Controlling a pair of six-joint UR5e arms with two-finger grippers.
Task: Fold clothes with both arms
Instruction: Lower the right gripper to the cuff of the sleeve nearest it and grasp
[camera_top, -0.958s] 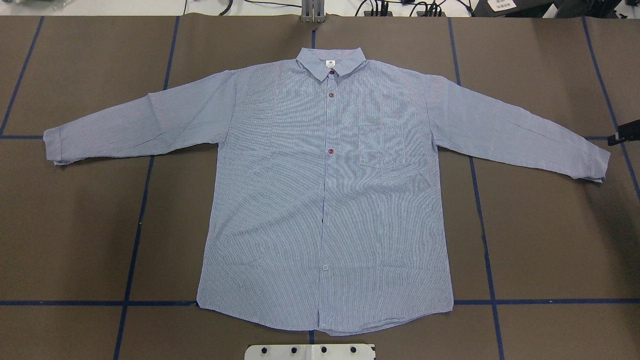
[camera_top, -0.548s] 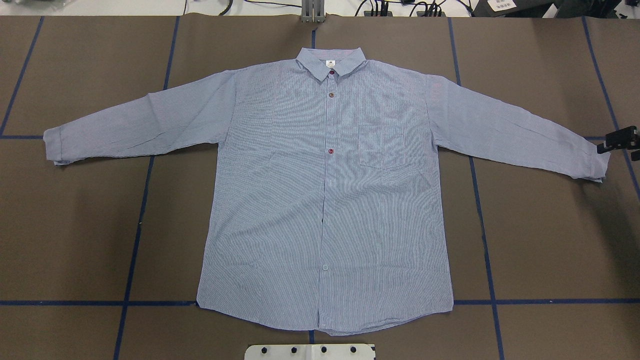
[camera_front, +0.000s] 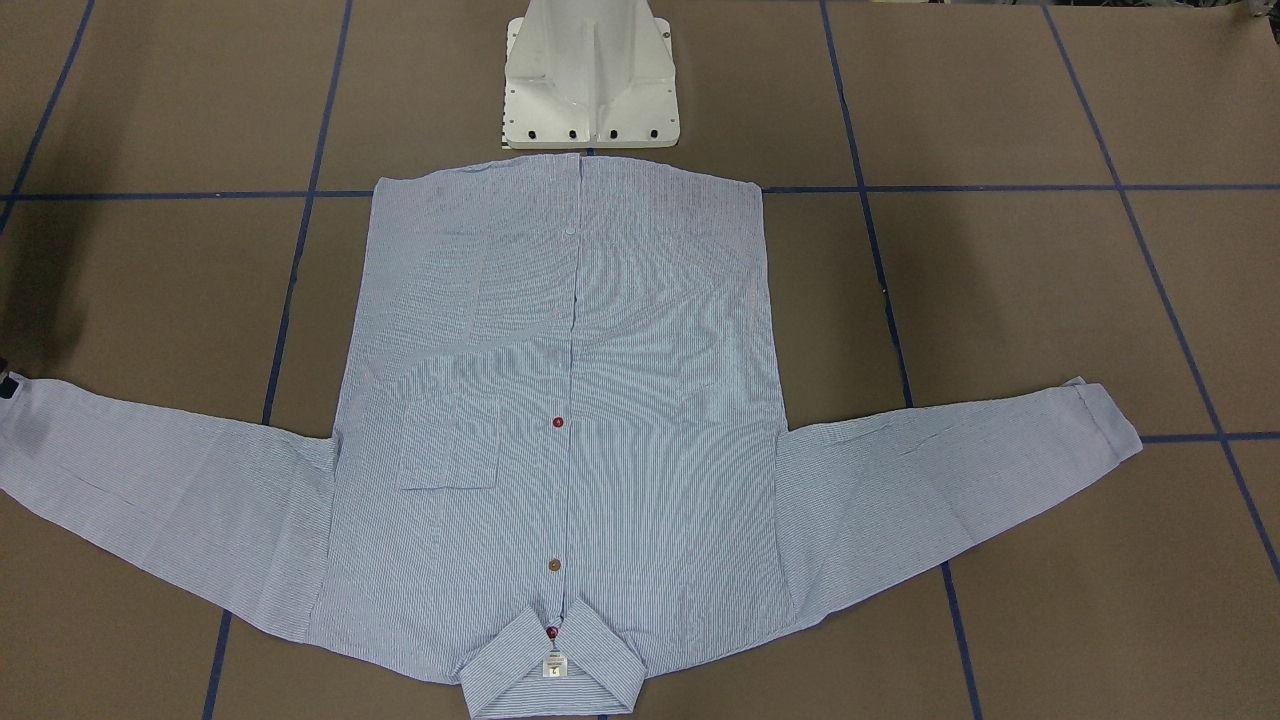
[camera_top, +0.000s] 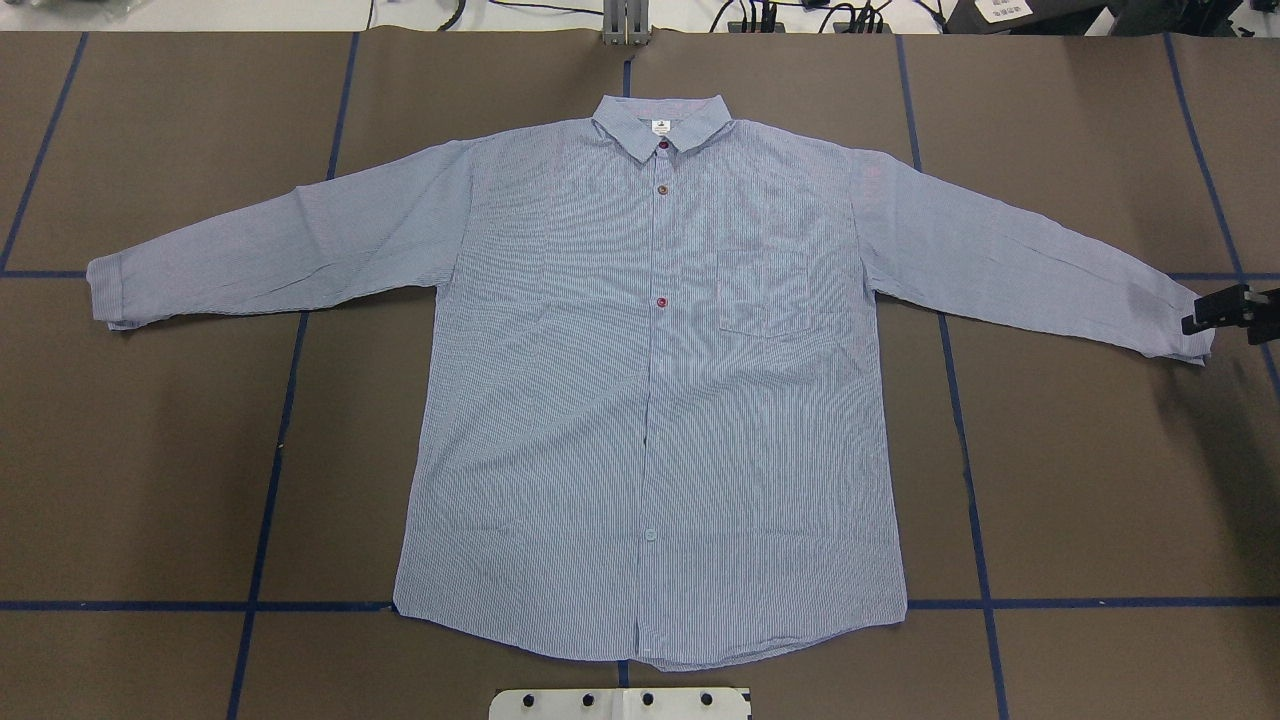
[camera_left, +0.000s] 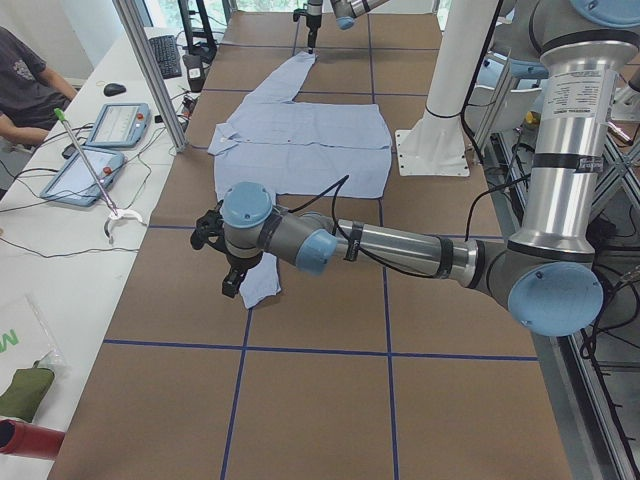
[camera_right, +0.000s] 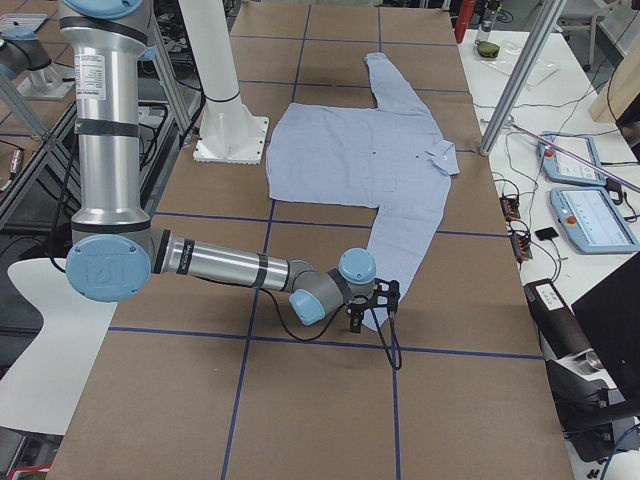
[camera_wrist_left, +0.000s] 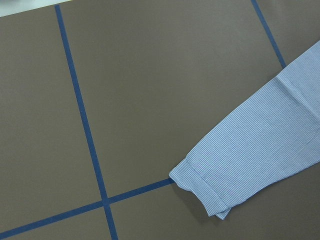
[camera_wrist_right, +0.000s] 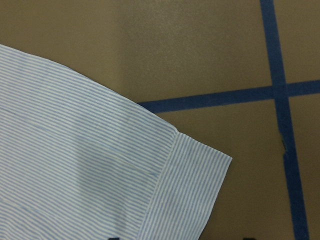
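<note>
A brown paper-covered table (camera_front: 1000, 300) crossed by dark blue tape lines (camera_front: 1000, 187) fills the front-facing view. The light blue-and-white finely striped long-sleeved button-up shirt (camera_front: 600, 380) lies flat on it, front up, sleeves spread wide, hem just short of my white pedestal base (camera_front: 590, 80). Only a dark sliver of my right gripper (camera_front: 4, 386) shows at the frame edge, beside one sleeve end.

From overhead, that gripper sits at the sleeve cuff (camera_top: 1190, 335) on my right side (the collar (camera_top: 660, 125) points away from me).

From the table's left end, my left gripper (camera_left: 232, 286) hangs high, near the other cuff (camera_left: 262, 280); I cannot tell whether its fingers are spread or closed.

From the right end, my right gripper is down at its sleeve end.

My left wrist camera looks down on a striped cuff whose corner meets a tape line.

My right wrist camera shows the cuff close up, with two dark fingertips (camera_wrist_right: 114, 238) barely visible at the bottom edge. They stand wide apart, one over cloth, one over bare paper, gripping nothing.
</note>
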